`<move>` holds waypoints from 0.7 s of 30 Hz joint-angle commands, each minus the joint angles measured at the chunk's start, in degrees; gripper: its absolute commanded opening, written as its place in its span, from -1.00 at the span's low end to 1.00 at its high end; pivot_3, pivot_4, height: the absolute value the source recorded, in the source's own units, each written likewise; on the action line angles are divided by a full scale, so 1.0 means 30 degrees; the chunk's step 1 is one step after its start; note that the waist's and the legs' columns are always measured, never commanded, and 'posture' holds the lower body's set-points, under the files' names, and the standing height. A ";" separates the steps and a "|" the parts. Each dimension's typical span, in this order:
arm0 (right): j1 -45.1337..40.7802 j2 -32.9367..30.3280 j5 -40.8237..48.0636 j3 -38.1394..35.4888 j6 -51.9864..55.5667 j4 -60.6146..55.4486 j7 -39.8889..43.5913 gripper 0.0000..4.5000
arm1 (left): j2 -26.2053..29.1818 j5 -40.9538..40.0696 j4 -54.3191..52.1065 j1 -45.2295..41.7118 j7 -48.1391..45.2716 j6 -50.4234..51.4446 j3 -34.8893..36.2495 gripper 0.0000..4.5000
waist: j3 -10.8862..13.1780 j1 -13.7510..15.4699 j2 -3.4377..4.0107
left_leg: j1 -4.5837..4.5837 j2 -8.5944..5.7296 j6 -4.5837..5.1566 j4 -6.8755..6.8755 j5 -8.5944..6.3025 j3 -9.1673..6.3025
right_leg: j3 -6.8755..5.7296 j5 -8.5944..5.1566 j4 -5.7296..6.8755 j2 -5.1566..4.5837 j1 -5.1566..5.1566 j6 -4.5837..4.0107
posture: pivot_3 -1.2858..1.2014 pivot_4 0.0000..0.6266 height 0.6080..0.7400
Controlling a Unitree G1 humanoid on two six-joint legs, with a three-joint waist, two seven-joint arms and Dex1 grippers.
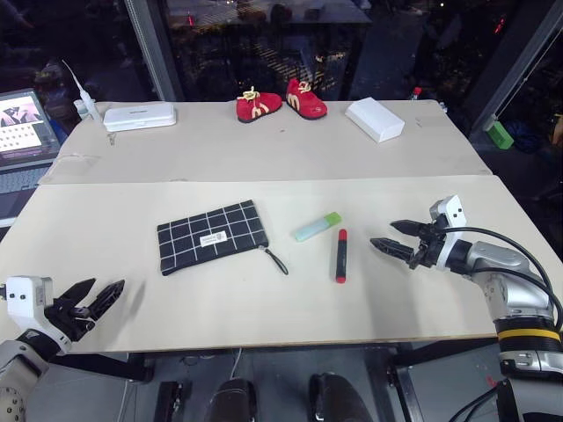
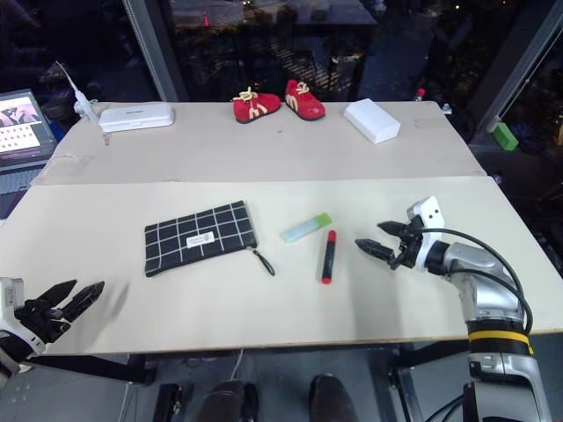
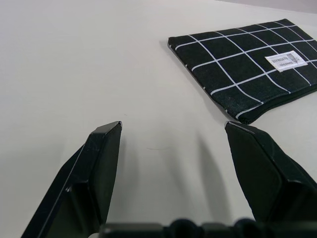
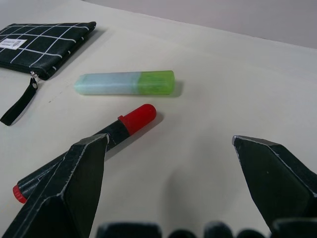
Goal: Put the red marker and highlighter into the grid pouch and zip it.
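The grid pouch (image 1: 213, 236), black with white lines and a small white label, lies flat left of the table's centre, its zipper cord (image 1: 276, 260) trailing right. The highlighter (image 1: 318, 227), pale blue-green with a green cap, lies just right of it. Beside that lies the red marker (image 1: 340, 255), pointing toward the front edge. My right gripper (image 1: 383, 234) hovers open just right of the marker, which shows past one finger (image 4: 74, 188) in its wrist view. My left gripper (image 1: 106, 286) is open at the front left edge, aimed at the pouch (image 3: 247, 69), well short of it.
At the back of the table stand a pair of small red shoes (image 1: 281, 103), a white box (image 1: 374, 119) and a white case (image 1: 139, 116). A laptop (image 1: 22, 132) sits off the left side. A seam (image 1: 264, 180) crosses the table behind the pouch.
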 commanded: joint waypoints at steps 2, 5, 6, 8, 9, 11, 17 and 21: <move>-0.0692 0.0276 -0.0255 -0.0156 -0.0581 0.0273 -0.0602 0.75 | 0.0461 -0.0176 0.0183 -0.0344 -0.1500 -0.1520 0.0386 0.59 | -0.0001 -0.0014 -0.0001 | 0.0001 -0.0001 0.0000 0.0000 0.0000 0.0002 | 0.0001 0.0000 0.0001 0.0000 0.0001 -0.0001 | 0.03 -0.52 1.00; -0.0983 0.0471 -0.0327 -0.0204 -0.0742 0.0477 -0.0773 0.35 | 0.1453 0.1619 0.1820 -0.0555 -0.3100 -0.3878 -0.0442 0.59 | -0.0001 -0.0007 0.0000 | 0.0005 -0.0007 -0.0002 0.0003 0.0001 0.0009 | -0.0003 -0.0002 0.0003 0.0005 0.0000 -0.0007 | 0.03 -0.52 1.00; -0.1074 0.0514 -0.0181 -0.0271 -0.0652 0.0406 -0.0666 0.21 | 0.1816 0.2481 0.2525 -0.0663 -0.3179 -0.4717 -0.0782 0.59 | -0.0002 -0.0005 0.0003 | 0.0005 -0.0010 -0.0002 0.0004 0.0002 0.0012 | -0.0004 -0.0003 0.0003 0.0005 -0.0004 -0.0010 | 0.03 -0.52 1.00; -0.1321 0.0600 0.0097 -0.0440 -0.0468 0.0340 -0.0607 -0.07 | 0.2324 0.3669 0.3571 -0.0887 -0.3495 -0.6379 -0.1269 0.59 | -0.0001 -0.0001 0.0003 | 0.0004 -0.0011 -0.0002 0.0001 0.0001 0.0016 | -0.0008 -0.0011 0.0005 0.0006 -0.0006 -0.0021 | 0.03 -0.52 1.00; -0.1464 0.0632 0.0195 -0.0488 -0.0411 0.0315 -0.0590 -0.22 | 0.2465 0.3906 0.3970 -0.1087 -0.3634 -0.6979 -0.1344 0.59 | -0.0002 -0.0007 0.0004 | -0.0004 -0.0009 -0.0002 0.0000 0.0001 0.0015 | -0.0011 -0.0010 0.0004 0.0005 -0.0015 -0.0021 | 0.03 -0.52 1.00; -0.1647 0.0639 0.0315 -0.0416 -0.0383 0.0147 -0.0417 -0.54 | 0.2678 0.4199 0.4656 -0.1623 -0.3726 -0.7851 -0.1376 0.59 | -0.0001 -0.0011 0.0003 | -0.0011 0.0003 -0.0001 0.0000 -0.0001 0.0019 | -0.0010 -0.0009 -0.0003 -0.0005 -0.0016 -0.0020 | 0.03 -0.52 1.00; -0.2325 0.1274 0.0293 0.1016 0.0143 -0.1659 0.0165 -0.99 | 0.4070 0.6678 0.6589 -0.2002 -0.5093 -1.1727 -0.2823 0.59 | -0.0001 -0.0038 0.0001 | -0.0004 0.0019 -0.0002 -0.0001 -0.0001 0.0014 | -0.0021 -0.0006 0.0010 -0.0007 -0.0018 -0.0019 | 0.03 -0.52 1.00; -0.3888 0.3067 0.0431 0.2442 0.1685 -0.3353 -0.0743 -0.99 | 0.4780 0.7520 0.7843 -0.2781 -0.5850 -1.3707 -0.3863 0.59 | -0.0001 -0.0184 0.0005 | -0.0003 0.0044 -0.0004 -0.0007 0.0000 0.0052 | -0.0011 0.0008 0.0034 -0.0007 -0.0058 -0.0045 | 0.03 -0.52 1.00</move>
